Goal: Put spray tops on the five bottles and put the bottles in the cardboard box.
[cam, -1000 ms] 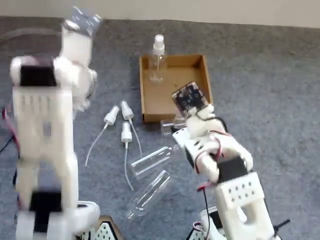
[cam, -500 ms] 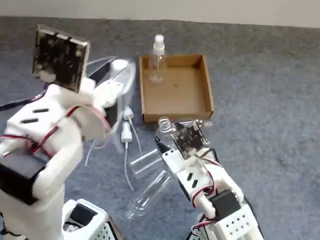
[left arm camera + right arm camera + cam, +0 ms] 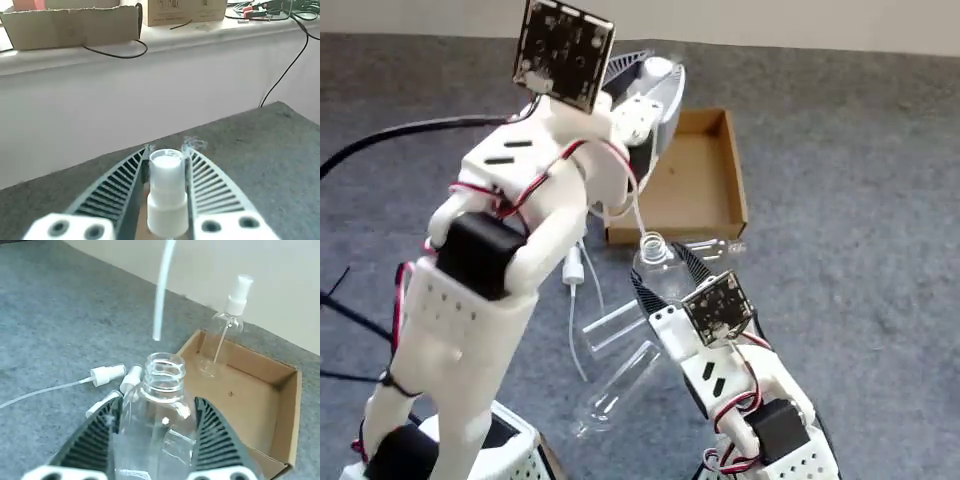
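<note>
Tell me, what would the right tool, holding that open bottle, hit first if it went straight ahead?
Probably the thin white tube hanging from the spray top in the left tool, just beyond the bottle mouth; depth is unclear. Past it stands the cardboard box.

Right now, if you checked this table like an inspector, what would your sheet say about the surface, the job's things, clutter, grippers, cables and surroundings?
Surface: grey cloth, flat.
Job's things: cardboard box with one capped bottle standing inside; three bare bottles lying on the cloth; loose spray tops near them.
Clutter: nothing seen.
Grippers: left gripper shut on a spray top, its tube hanging above the open bottle that the right gripper holds upright.
Cables: red wires on the arms; black cable across the cloth.
Surroundings: white wall, ledge with boxes and cords.
</note>
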Controlling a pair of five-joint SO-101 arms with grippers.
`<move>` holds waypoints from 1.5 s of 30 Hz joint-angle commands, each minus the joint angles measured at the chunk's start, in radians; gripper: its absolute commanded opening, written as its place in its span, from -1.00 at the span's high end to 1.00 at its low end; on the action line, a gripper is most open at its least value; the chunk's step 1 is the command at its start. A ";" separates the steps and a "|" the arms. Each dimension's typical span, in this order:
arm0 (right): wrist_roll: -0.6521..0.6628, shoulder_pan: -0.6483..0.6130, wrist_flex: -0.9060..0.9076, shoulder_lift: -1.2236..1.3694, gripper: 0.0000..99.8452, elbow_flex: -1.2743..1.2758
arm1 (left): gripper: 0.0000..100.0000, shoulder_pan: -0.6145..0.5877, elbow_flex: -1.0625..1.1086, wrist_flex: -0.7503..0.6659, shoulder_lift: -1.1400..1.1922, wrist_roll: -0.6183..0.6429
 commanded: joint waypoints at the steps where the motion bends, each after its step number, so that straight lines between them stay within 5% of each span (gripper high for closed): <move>1: -0.011 -0.007 0.002 -0.013 0.99 -0.008 | 0.99 0.022 -0.012 -0.046 0.031 0.008; 24: -0.086 0.001 0.001 -0.015 0.99 -0.016 | 0.99 0.068 0.071 0.255 0.035 0.014; 39: -0.091 0.024 -0.004 -0.015 0.99 -0.019 | 0.99 0.067 0.783 -0.063 -0.433 0.008; 45: -0.091 0.024 -0.004 -0.015 0.99 -0.019 | 0.74 0.067 0.860 -0.063 -0.464 0.008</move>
